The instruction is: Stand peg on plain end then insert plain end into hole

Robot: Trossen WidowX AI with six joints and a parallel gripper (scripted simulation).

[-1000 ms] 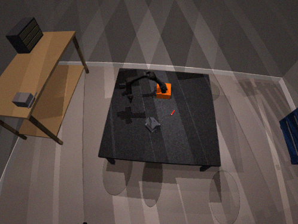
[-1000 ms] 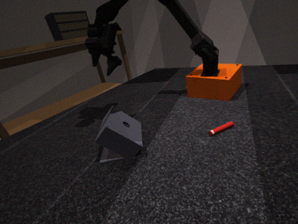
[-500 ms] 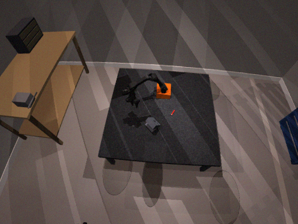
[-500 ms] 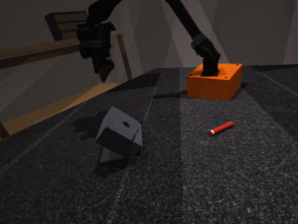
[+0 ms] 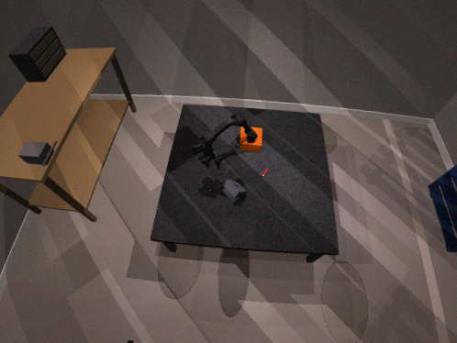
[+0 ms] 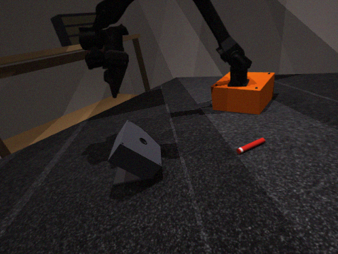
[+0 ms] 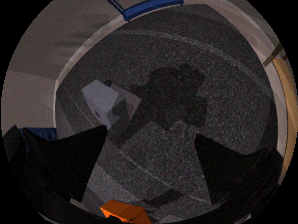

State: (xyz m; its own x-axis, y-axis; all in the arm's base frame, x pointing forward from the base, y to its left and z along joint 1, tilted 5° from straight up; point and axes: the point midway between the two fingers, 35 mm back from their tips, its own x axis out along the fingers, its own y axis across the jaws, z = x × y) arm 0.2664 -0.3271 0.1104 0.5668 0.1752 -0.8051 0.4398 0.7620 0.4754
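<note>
The red peg lies on its side on the dark table, its white-banded end toward the front in the top and exterior views. It is not seen in the wrist view. The grey sloped panel stands on the table to the left of the peg in the top and exterior views, with one dark hole in its face. My gripper is open and empty. It hangs above the table, behind and left of the panel in the top and exterior views, pointing down, well away from the peg.
The orange base block carries the arm, behind the peg. The dark table has its left edge near the gripper. A wooden bench stands off to the left.
</note>
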